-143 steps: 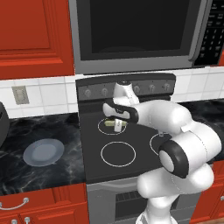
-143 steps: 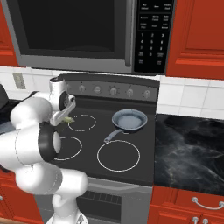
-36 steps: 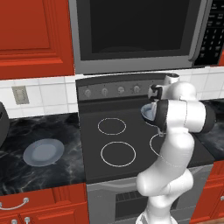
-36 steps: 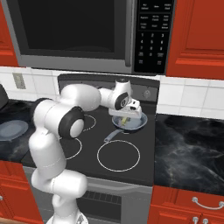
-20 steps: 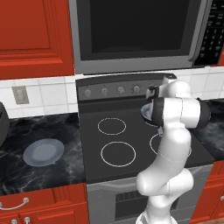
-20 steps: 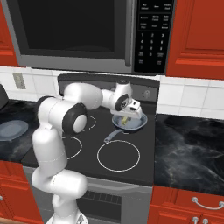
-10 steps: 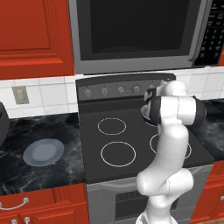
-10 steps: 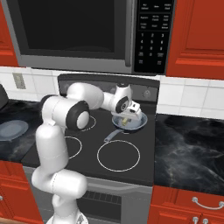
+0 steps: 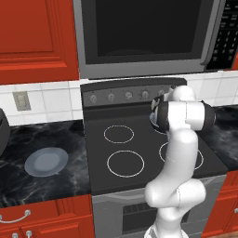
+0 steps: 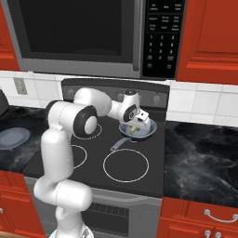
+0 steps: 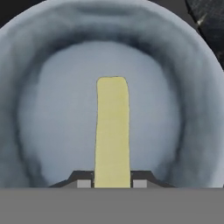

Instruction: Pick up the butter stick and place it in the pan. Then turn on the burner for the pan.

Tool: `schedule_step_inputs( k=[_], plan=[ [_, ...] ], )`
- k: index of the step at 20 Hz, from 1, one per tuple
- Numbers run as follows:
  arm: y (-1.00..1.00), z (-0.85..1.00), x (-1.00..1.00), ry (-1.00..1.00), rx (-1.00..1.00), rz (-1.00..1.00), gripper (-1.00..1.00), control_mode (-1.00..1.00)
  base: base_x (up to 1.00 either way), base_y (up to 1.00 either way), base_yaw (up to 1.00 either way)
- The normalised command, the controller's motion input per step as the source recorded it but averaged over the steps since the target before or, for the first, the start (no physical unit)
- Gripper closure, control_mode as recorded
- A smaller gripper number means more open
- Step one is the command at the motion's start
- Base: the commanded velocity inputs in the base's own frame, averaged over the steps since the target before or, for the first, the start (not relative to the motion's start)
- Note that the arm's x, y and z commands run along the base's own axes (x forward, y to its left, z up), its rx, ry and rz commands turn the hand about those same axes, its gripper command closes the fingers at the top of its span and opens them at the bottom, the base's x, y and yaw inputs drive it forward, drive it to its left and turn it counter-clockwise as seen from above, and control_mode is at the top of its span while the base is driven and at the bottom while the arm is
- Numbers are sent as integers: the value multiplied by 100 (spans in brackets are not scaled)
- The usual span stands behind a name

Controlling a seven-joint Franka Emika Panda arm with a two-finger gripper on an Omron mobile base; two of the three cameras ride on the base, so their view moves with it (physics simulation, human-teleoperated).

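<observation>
Small pale-yellow rectangular butter stick sits between the two dark finger tips of the hand, clamped at its near end, its free end reaching out over the middle of the pan floor. Small round grey-blue frying pan with raised rim lies directly under the stick; whether the stick touches the pan floor can't be told from the hand view. In the right base view the butter stick shows as a yellow speck inside the pan, with the hand just above it, pointing down into the pan. Pan rests on the back right burner of the black glass stovetop, its short dark handle pointing toward the front left. In the left base view the white arm hides most of the pan, just a sliver of rim visible. Row of grey knobs on the stove's back panel. Flat grey-blue plate lies on the dark marble bench left of the stove, well apart from the pan. Dark microwave hangs above, between red cabinets.
</observation>
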Motion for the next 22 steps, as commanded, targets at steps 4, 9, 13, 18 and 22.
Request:
schedule_step_inputs(
  k=[4,9,13,18,22],
  plan=[
    [0,-12,11,0,0,-4,100,-100,0,0,0],
    [0,-5,5,0,0,-3,100,-100,0,0,0],
    [0,0,0,0,0,0,-100,-100,0,0,0],
    [0,0,0,0,0,0,-100,-100,0,0,0],
    [0,0,0,0,0,0,-100,-100,0,0,0]
  ],
)
